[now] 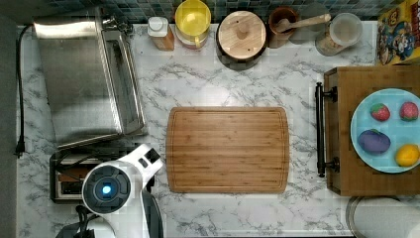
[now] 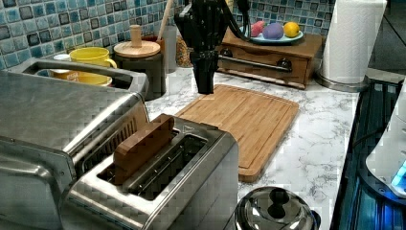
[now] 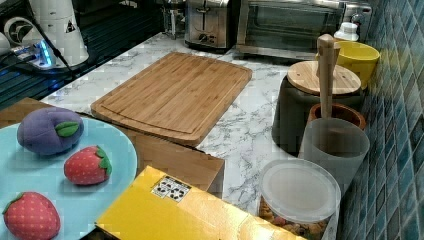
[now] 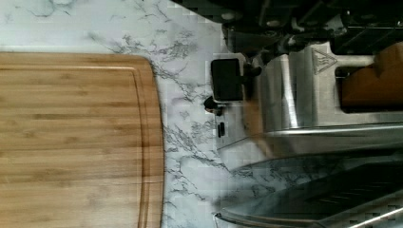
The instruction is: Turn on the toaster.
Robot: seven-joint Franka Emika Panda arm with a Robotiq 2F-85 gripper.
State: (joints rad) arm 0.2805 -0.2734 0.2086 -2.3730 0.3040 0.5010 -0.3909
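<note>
We hang above the toaster (image 4: 304, 85) at the wrist view's right; its lever (image 4: 226, 79) faces the cutting board (image 4: 76, 137). Fingers' state: closed.

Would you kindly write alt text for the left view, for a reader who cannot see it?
A steel toaster with a brown slice standing in one slot fills the foreground beside a larger steel oven. Beyond it, the robot's dark hand hangs high up, short of the near edge of a wooden cutting board on the marble counter.
</note>
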